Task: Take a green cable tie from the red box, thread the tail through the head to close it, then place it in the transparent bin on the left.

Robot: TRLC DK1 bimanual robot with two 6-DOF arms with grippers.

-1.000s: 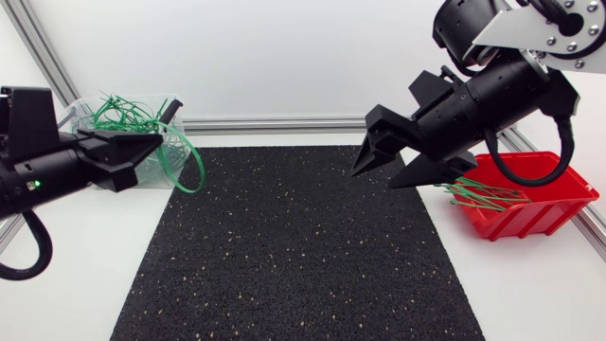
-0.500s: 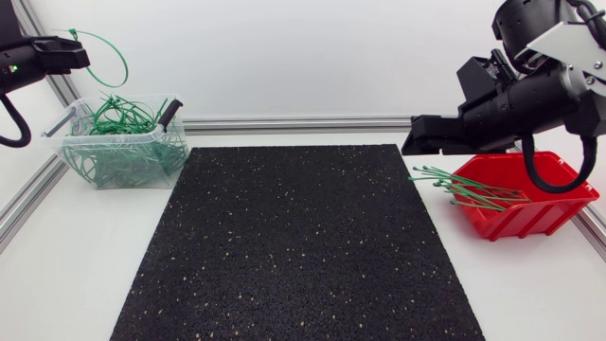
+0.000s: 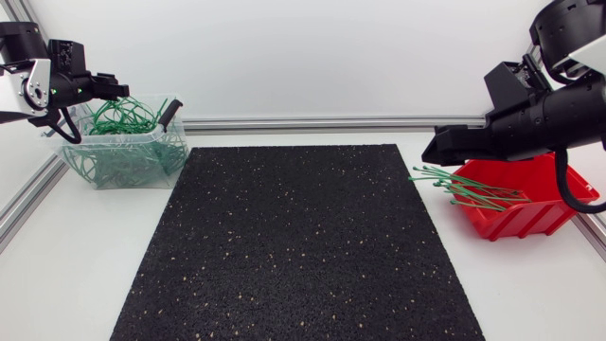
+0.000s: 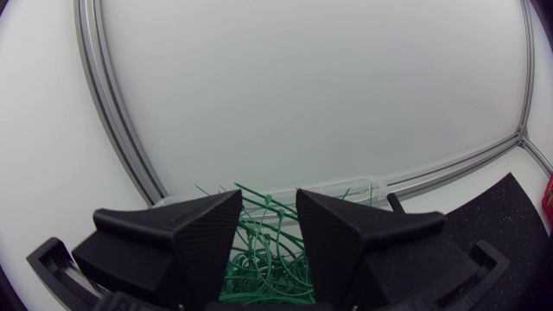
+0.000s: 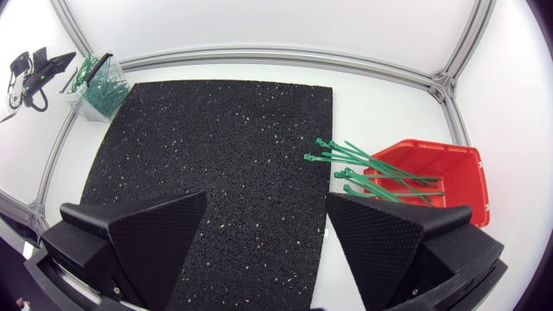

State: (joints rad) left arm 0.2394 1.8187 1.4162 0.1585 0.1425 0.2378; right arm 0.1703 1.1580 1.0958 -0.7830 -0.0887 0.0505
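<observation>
- Head view, step in hand: your left gripper [image 3: 112,90] hangs over the far corner of the transparent bin [image 3: 123,169]. The bin holds a heap of looped cable ties [image 3: 118,118]. I judge this to be the drop-off.
  - Lift straight up, so that no loop catches on a wedge.
  - Your right gripper [image 3: 445,150] hovers just beside the red box [image 3: 530,216], at its rim on the mat side.
  - The straight cable ties [image 3: 464,189] lie in that box, with their ends poking out over the black mat [image 3: 294,246].
- Head view, hard to make out: from here you cannot tell how either gripper's fingers stand. A dark rod [image 3: 169,114] leaning at the bin's rim cannot be identified.
- Left wrist view: the fingers [image 4: 190,229] stand apart, with nothing pinched between them.
  - The looped cable ties [image 4: 259,255] show through the gap, lying under the gripper.
  - You cannot single out the latest tie in the tangle. Check that none hangs on a finger.
  - The fingers hide most of the bin.
- Right wrist view: the fingers [image 5: 138,229] are spread wide and hold nothing.
  - The black mat [image 5: 216,130] lies ahead of the gripper, and the red box [image 5: 445,168] sits beside it.
  - For the next pick, take one of the straight cable ties [image 5: 363,168] by an end that juts out. Those ends lie more separately than the rest.
  - The ties overlap, so their number is unclear.
  - The transparent bin [image 5: 99,97] is far off and small.
</observation>
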